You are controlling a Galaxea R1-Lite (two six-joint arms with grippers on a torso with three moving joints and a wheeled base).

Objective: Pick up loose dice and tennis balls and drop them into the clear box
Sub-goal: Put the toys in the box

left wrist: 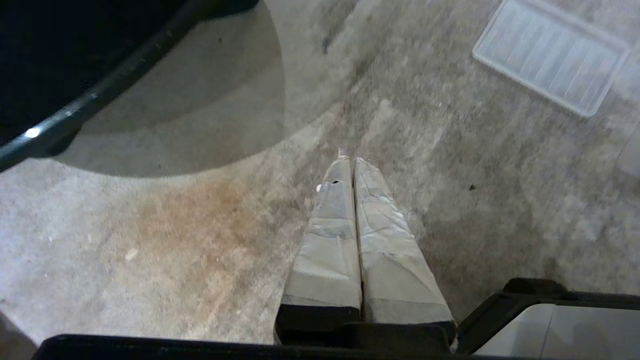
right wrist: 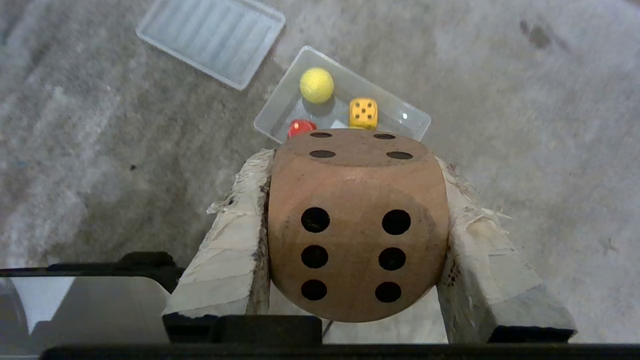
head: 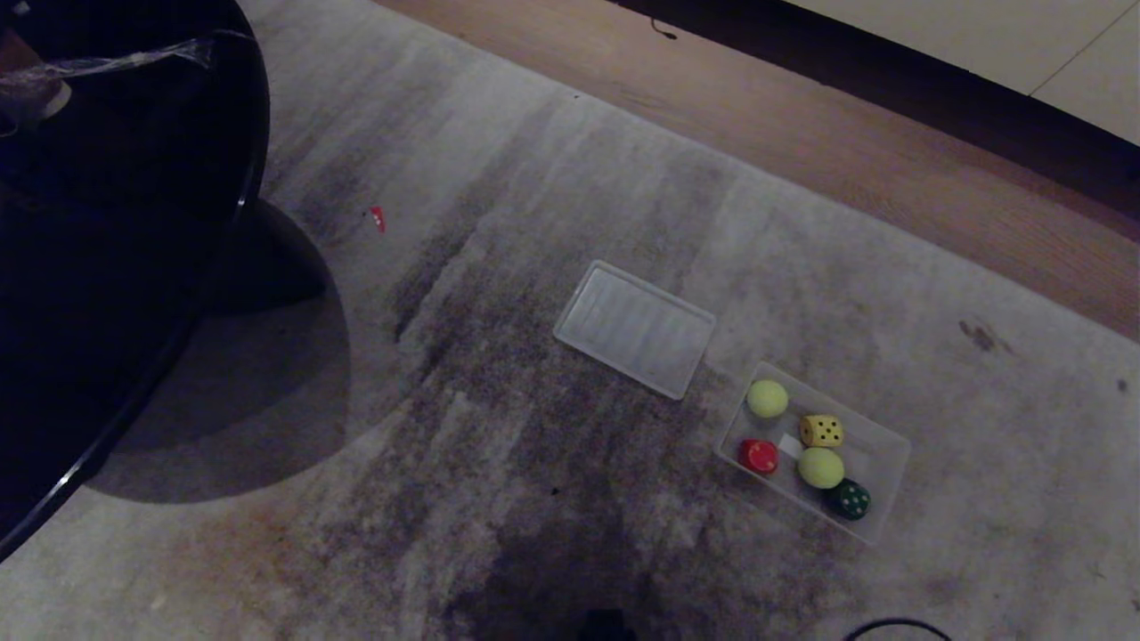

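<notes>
My right gripper is shut on a brown wooden die with dark pips, held above the carpet just short of the clear box. In the head view the clear box lies on the carpet at the right. It holds two tennis balls, a yellow die, a red die and a dark green die. My left gripper is shut and empty over bare carpet. Neither gripper shows in the head view.
A flat ribbed clear lid lies on the carpet just left of the box. A black round table with its base fills the left side. Wooden floor borders the carpet at the back. A small red scrap lies near the table.
</notes>
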